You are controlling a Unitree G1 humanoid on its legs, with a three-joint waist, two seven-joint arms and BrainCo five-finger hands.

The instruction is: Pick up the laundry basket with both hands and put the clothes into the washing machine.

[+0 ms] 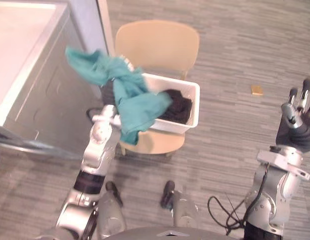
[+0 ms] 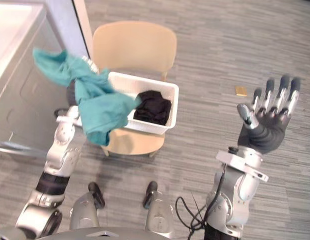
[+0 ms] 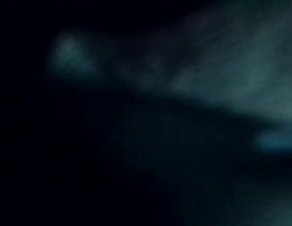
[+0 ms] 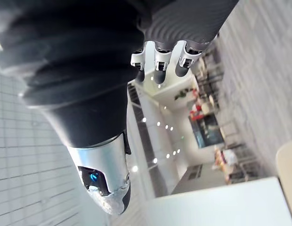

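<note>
Right hand raised, fingers spread, empty. Left hand buried in teal cloth, up over the basket's left end; it grips the cloth. White laundry basket, dark clothes inside, sits on wooden chair. Washing machine just left.

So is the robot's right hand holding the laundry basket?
No, the right hand is raised open and empty, apart from the laundry basket on the chair.

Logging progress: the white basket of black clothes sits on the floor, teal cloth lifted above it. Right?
Not quite: the left eye view shows the white basket on the tan chair, not the floor. The black clothes inside and teal cloth above hold true.
</note>
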